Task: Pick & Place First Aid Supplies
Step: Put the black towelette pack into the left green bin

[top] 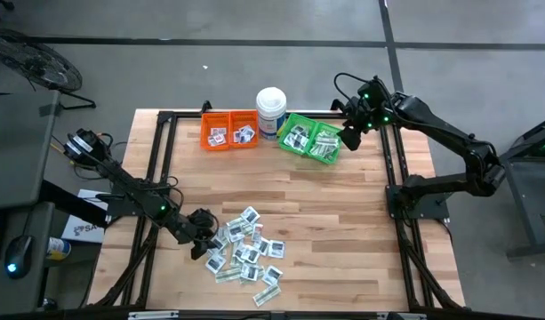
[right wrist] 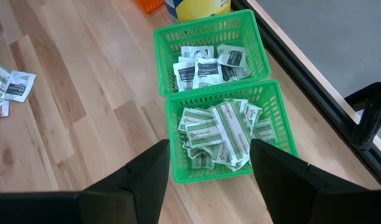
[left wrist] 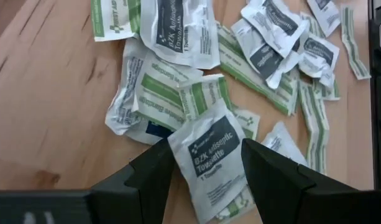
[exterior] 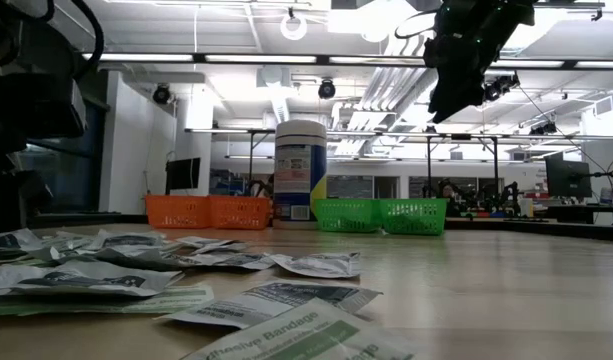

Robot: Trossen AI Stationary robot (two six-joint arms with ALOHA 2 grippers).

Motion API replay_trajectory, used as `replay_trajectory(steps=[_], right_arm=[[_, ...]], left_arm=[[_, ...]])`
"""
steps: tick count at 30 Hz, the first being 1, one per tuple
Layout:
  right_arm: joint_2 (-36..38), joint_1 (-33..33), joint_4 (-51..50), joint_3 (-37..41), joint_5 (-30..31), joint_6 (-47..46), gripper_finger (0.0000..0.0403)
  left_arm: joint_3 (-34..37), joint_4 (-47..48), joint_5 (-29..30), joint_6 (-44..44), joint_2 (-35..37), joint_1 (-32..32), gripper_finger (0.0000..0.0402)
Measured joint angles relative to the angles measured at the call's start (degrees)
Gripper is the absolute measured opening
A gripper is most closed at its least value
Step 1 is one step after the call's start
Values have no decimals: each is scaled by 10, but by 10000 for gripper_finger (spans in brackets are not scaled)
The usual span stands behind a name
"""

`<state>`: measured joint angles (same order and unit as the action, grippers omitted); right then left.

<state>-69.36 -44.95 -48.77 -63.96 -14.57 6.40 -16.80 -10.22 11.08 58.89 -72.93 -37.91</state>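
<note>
The left gripper (left wrist: 206, 171) is part open around an antiseptic towelette packet (left wrist: 210, 158); overlapped bandage strips (left wrist: 202, 96) could be pinched too. The right gripper (right wrist: 209, 171), part open and empty, is held over the green bin (right wrist: 283, 134).

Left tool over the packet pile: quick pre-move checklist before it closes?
1. Left tool open: ok.
2. White towelette packet lies between its fingers: ok.
3. Only one packet in the gap: not ok, green-and-white strips lie under it.
4. Fingers down at packet level: ok.
5. Right tool clear of the pile, open above the green bins: ok.
6. Green bins have room: ok, both partly filled.
</note>
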Motion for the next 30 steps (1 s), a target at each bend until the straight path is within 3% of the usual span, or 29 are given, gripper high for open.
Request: replay_trajectory(steps=[5,9,21,30], right_arm=[[0,0,0,0,0,-4,216],[0,0,0,0,0,-4,216],[0,0,1,0,0,-3,216],[0,0,1,0,0,2,216]], left_arm=[[-1,-12,4,5,-11,0,191],[-1,-10,4,9,-11,0,168],[0,10,9,7,-12,0,8],[-4,2,-48,2,14,0,3]])
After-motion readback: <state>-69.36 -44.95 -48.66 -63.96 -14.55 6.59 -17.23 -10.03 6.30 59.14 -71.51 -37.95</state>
